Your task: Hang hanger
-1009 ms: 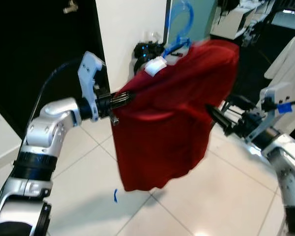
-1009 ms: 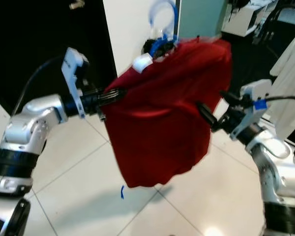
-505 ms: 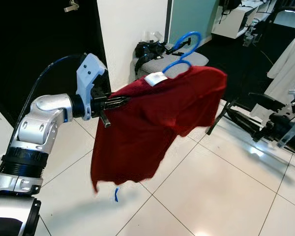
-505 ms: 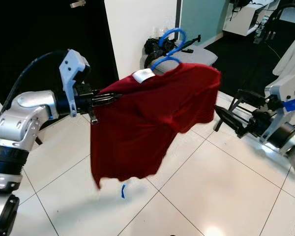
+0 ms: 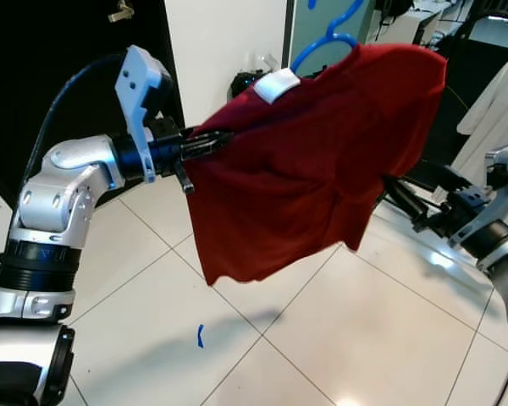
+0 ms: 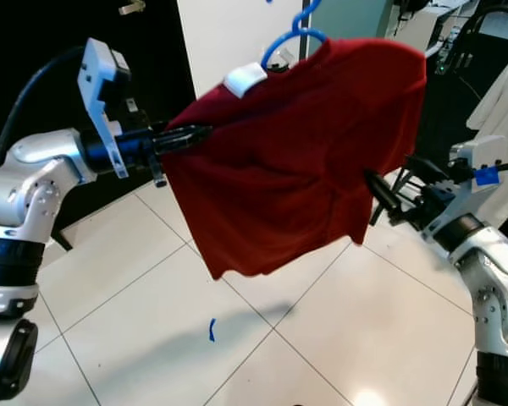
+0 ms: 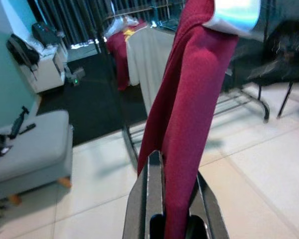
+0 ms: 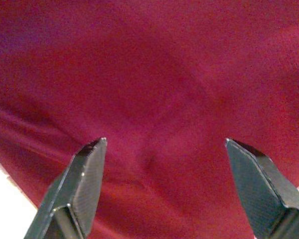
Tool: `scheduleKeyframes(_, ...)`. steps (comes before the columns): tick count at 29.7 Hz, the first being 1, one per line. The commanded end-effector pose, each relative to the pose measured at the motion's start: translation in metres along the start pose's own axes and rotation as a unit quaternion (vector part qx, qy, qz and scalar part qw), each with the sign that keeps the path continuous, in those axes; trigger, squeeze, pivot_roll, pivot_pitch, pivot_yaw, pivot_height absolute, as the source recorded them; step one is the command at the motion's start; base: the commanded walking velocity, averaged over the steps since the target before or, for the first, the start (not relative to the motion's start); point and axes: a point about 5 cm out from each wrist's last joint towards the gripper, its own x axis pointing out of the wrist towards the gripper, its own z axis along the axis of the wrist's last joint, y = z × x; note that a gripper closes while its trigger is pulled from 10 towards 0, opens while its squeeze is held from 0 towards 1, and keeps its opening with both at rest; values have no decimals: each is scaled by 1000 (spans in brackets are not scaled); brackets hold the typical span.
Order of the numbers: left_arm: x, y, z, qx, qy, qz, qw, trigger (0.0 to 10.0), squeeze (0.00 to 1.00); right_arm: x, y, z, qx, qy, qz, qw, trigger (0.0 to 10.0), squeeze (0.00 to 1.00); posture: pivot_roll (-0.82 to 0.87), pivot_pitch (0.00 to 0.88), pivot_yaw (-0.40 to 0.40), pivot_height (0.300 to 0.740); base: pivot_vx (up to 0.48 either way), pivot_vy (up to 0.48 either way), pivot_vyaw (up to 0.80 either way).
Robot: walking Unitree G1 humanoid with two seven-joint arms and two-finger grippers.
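One red shirt (image 5: 313, 152) hanging on blue hanger (image 5: 326, 38), left claw (image 5: 210, 144) pinching shirt's shoulder edge; right claw (image 8: 164, 184) spreading wide beside shirt, above tiled floor (image 5: 322, 338).

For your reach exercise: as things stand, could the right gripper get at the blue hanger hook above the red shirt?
Probably not directly. The right gripper, open, sits low at the right side of the red shirt, whose cloth hangs between it and the blue hanger hook above.
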Motion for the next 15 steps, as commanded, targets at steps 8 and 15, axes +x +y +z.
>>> scheduleKeyframes(8,-3,-20,-19,51,65,-71,994,10000,0,-10,-1,36,-98,46,98,989,10000,0,-46,107,39,740,0,0,0)
scheduleKeyframes(15,-4,-29,-16,47,57,-102,992,10000,0,-13,-4,35,-99,78,123,984,10000,0,-44,107,35,740,0,0,0)
